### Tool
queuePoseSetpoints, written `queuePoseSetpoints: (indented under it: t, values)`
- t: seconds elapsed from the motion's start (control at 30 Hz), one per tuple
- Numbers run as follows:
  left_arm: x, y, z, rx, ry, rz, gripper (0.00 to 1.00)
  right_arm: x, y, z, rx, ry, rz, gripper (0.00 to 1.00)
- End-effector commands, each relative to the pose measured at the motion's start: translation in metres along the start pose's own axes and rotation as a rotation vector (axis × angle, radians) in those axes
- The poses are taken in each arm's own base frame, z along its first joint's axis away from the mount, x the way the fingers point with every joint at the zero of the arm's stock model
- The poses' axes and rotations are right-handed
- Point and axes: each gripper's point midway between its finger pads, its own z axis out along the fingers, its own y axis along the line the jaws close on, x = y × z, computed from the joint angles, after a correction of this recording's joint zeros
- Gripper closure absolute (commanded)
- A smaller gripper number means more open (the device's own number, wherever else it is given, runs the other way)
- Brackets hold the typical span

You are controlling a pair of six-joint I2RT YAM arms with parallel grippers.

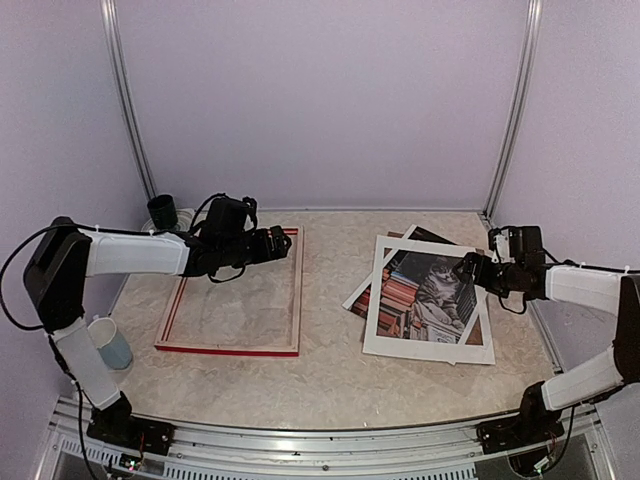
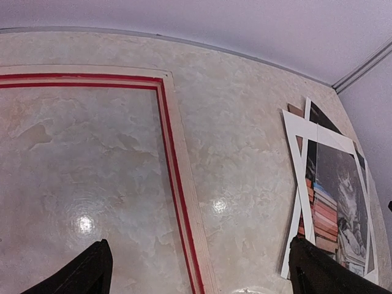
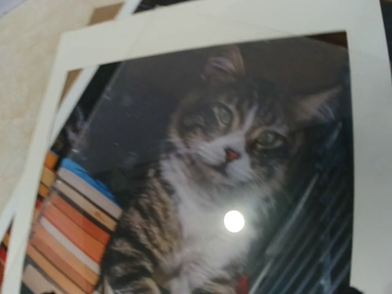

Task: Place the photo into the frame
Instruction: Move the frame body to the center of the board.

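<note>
1. The frame (image 1: 226, 350) lies flat on the table (image 1: 330, 385), at 9 o'clock from the table's middle in the top view; red shows along its edges; bare table shows through its opening.
2. The left gripper (image 1: 280, 243) hangs over the frame's 12 o'clock side; in the left wrist view its fingers (image 2: 92, 272) stand wide apart, with nothing between them.
3. The photo (image 1: 428, 290) lies at 3 o'clock from the middle, well apart from the frame; it shows a tabby cat beside stacked books.
4. A white mat (image 1: 425, 351) lies on the photo, a little turned; the cat shows through its window; a second white board (image 1: 356, 292) sticks out at 9 o'clock of this pile; a brown board (image 3: 105, 12) peeps out under it.
5. The right gripper (image 1: 468, 268) hangs over the photo's 3 o'clock edge; its jaws are wide and I see nothing held; the right wrist view shows the cat and books, close.
6. A pale cup (image 1: 112, 345) stands just beside the frame at 9 o'clock; a dark cup (image 1: 162, 212) stands at 11 o'clock.
</note>
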Motion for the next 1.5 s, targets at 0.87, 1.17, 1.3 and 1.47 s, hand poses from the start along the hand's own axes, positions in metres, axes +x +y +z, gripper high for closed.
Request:
queuePoseSetpoints:
  t: [0.87, 1.17, 1.3, 1.47]
  values:
    - [0.095, -0.039, 0.092, 0.09, 0.26, 0.013, 0.01, 0.008, -0.016, 0.006, 0.093, 0.035, 0.045, 0.01]
    - [0.113, -0.051, 0.099, 0.137, 0.306, 0.017, 0.01, 0.009, -0.017, 0.006, 0.1, 0.034, 0.048, 0.01]
    - [0.116, -0.062, 0.1, 0.167, 0.307, 0.026, 0.01, 0.011, -0.02, 0.007, 0.108, 0.04, 0.05, 0.01]
    - [0.119, -0.076, 0.102, 0.186, 0.314, 0.045, 0.01, 0.015, -0.025, 0.009, 0.134, 0.051, 0.06, 0.01]
